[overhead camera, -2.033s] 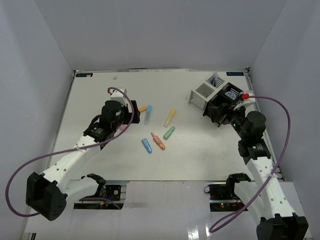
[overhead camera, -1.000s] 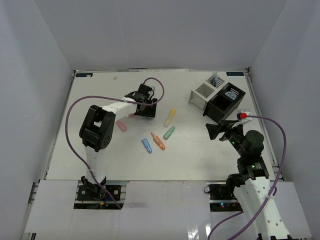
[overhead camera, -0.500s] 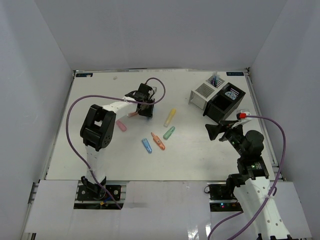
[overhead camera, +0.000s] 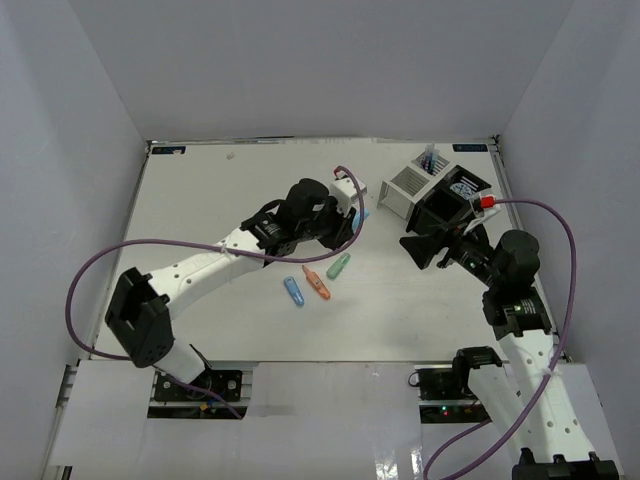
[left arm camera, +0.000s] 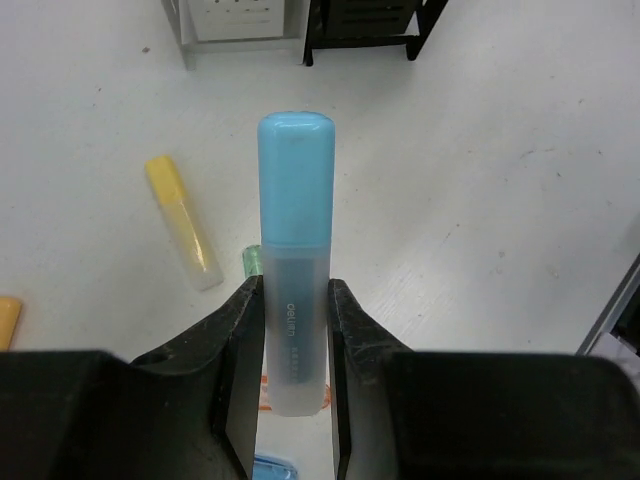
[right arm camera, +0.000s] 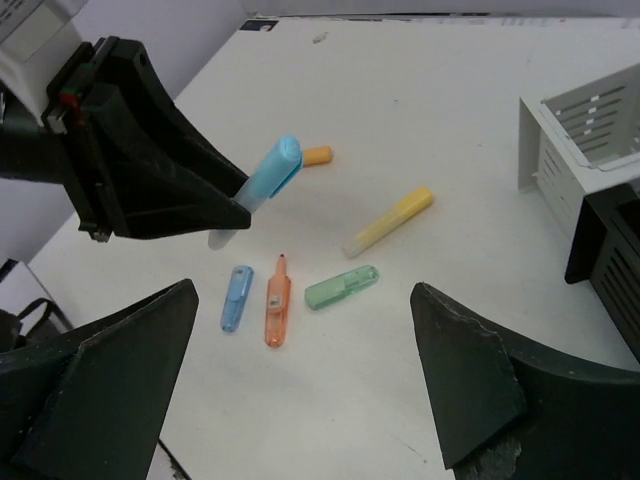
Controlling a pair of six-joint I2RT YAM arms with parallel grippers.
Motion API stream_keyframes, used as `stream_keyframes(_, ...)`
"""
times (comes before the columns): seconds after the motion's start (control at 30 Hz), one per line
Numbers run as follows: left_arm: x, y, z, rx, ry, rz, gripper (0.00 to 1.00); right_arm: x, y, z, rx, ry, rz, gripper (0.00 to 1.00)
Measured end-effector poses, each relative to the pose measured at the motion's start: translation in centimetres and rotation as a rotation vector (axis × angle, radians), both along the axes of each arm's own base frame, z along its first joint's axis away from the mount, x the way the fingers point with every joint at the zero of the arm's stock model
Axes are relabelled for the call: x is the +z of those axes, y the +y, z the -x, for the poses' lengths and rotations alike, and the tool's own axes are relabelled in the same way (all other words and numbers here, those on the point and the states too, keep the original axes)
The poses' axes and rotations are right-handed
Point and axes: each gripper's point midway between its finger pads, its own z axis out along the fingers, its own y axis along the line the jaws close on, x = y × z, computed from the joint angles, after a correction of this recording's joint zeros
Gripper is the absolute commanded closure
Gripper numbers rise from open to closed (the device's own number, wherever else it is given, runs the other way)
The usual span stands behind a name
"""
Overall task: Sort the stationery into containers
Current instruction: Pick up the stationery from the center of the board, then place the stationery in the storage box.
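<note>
1. Sitting between the two fingers of the left end effector, the light blue marker is being held raised above the bench, its capped end sticking out past the fingertips.
2. The left end effector is clamping the marker's clear barrel from both sides, gripping it firmly.
3. Underneath, a yellow marker, a green marker, an orange marker and a shorter blue marker are lying loose on the bench. The orange and the shorter blue one are resting just beside each other, with the green one near them.
4. A short orange piece is lying apart from that group.
5. The white box and the black box are standing side by side at the far right of the bench.
6. The right end effector is hovering just in front of the black box with its jaws spread wide, gripping nothing, well apart from the held marker.
</note>
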Motion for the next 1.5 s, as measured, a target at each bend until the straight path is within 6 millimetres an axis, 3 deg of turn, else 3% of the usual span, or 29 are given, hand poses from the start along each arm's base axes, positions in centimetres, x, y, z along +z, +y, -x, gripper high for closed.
stream_keyframes(0.13,1.8,-0.1,2.5,-0.059,-0.071,0.042,0.95,1.4,0.9,-0.2,0.049,0.027,-0.033,0.05)
stream_keyframes(0.33,0.5,-0.9,4.8,-0.126,-0.095,0.016,0.95,0.4,2.6,-0.5,0.116,0.132,-0.069,0.05)
stream_keyframes(0.73,0.7,-1.2,4.8,-0.139,-0.143,0.042,0.95,-2.6,8.6,-0.1,0.277,0.266,-0.070,0.01)
stream_keyframes(0.87,0.5,-0.9,5.2,-0.143,-0.142,0.052,0.96,-2.9,9.4,-0.7,0.276,0.268,-0.074,0.00)
stream_keyframes(1.07,0.9,-0.6,5.6,-0.139,-0.145,0.076,0.97,-3.2,9.6,-1.8,0.245,0.265,-0.079,0.12)
stream_keyframes(1.27,1.2,-0.8,5.8,-0.141,-0.143,0.101,0.98,-3.5,9.8,-2.3,0.238,0.266,-0.079,0.35)
stream_keyframes(1.37,1.4,-0.9,5.8,-0.145,-0.144,0.110,0.96,-3.6,10.1,-2.3,0.250,0.266,-0.080,0.48)
stream_keyframes(1.47,1.3,-0.9,5.7,-0.142,-0.144,0.108,0.93,-3.6,10.6,-2.2,0.276,0.270,-0.087,0.66)
stream_keyframes(1.5,1.1,-0.8,5.7,-0.139,-0.142,0.103,0.92,-3.6,10.8,-2.0,0.290,0.276,-0.092,0.78)
